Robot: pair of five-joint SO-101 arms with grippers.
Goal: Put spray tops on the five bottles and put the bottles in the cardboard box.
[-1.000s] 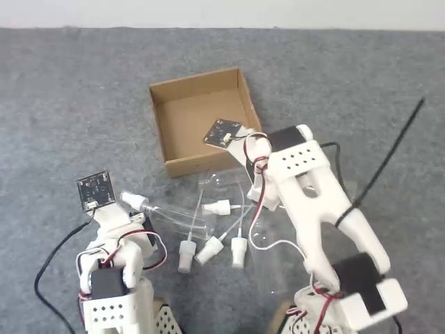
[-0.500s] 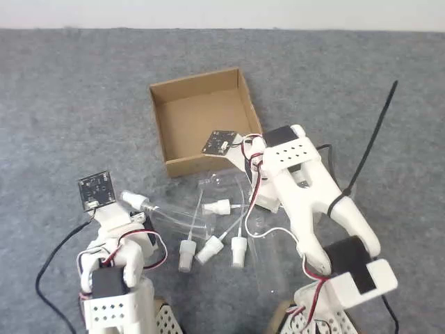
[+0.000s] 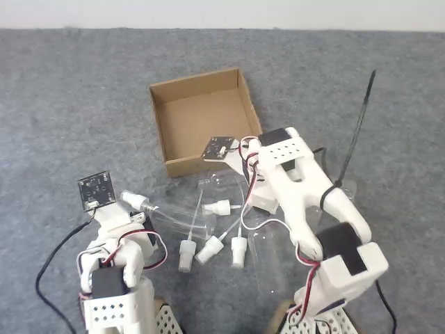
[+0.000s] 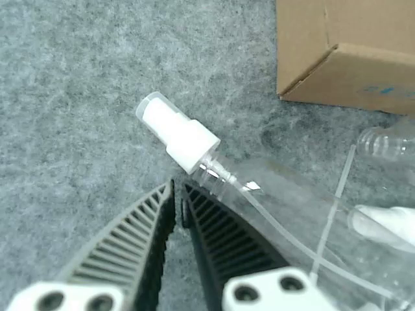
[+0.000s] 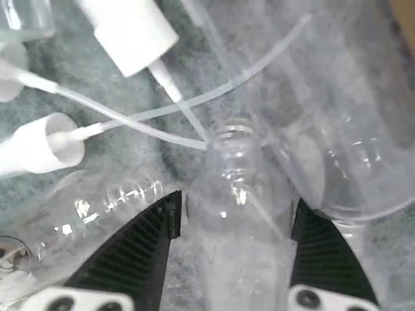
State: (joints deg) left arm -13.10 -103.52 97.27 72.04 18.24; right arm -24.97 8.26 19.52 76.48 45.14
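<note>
**Both grippers among loose bottles and spray tops, near the box**

The left gripper (image 4: 176, 194) has its jaws drawn together to a thin slit and holds nothing. Its tips lie just beside the neck of the capped bottle (image 4: 285, 194), whose white spray top (image 4: 178, 133) rests on the grey worktop (image 4: 78, 78). The right gripper (image 5: 237, 214) has its jaws spread wide on either side of an uncapped bottle (image 5: 237, 188), with the open neck between them. Whether they press its walls cannot be told. The right wrist view resolves crossed dip tubes (image 5: 259, 58) and two loose spray tops (image 5: 133, 29) beyond that neck. The high view adds the open cardboard box (image 3: 198, 165), its bare floor visible, and four loose tops between the arms. There the right arm (image 3: 306, 195) covers its gripper. The clear bottles are faint against the worktop, so their count is uncertain.
</note>
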